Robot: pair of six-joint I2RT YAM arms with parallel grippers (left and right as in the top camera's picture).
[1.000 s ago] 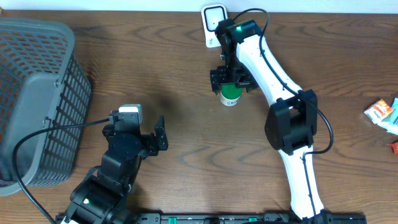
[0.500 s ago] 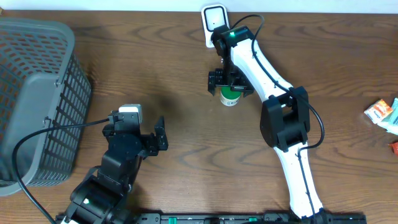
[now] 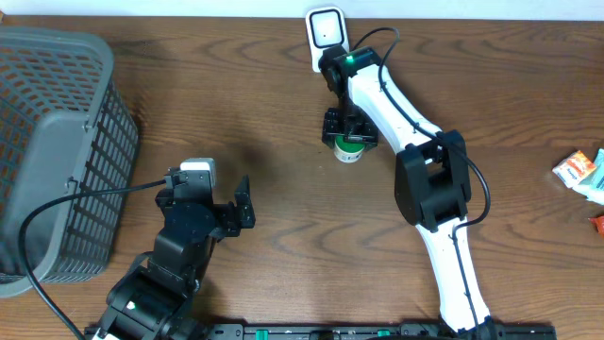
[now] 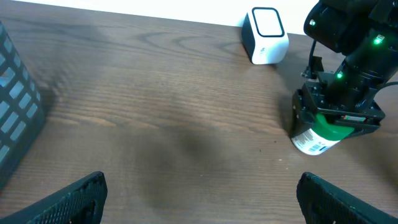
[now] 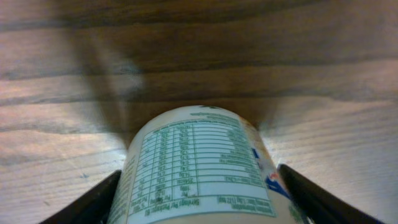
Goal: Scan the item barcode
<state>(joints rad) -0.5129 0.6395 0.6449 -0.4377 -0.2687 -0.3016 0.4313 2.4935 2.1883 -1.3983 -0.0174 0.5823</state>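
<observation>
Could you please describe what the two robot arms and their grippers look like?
The right arm has white shells, bulky black joints, a thin black cable and a green light near the black right gripper. The left arm is black, with a white-capped camera block and a trailing black cable; the left gripper has black textured fingers.

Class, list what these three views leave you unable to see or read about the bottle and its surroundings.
- Barcode: too small to read in the left wrist view. The right wrist view gives only a nutrition panel on the bottle; overhead, the right gripper covers it.
- Contact: whether the fingers touch the bottle is cut off by the right wrist view's bottom edge.
- Packets: overhead, cut by the right edge, too small to read.
</observation>
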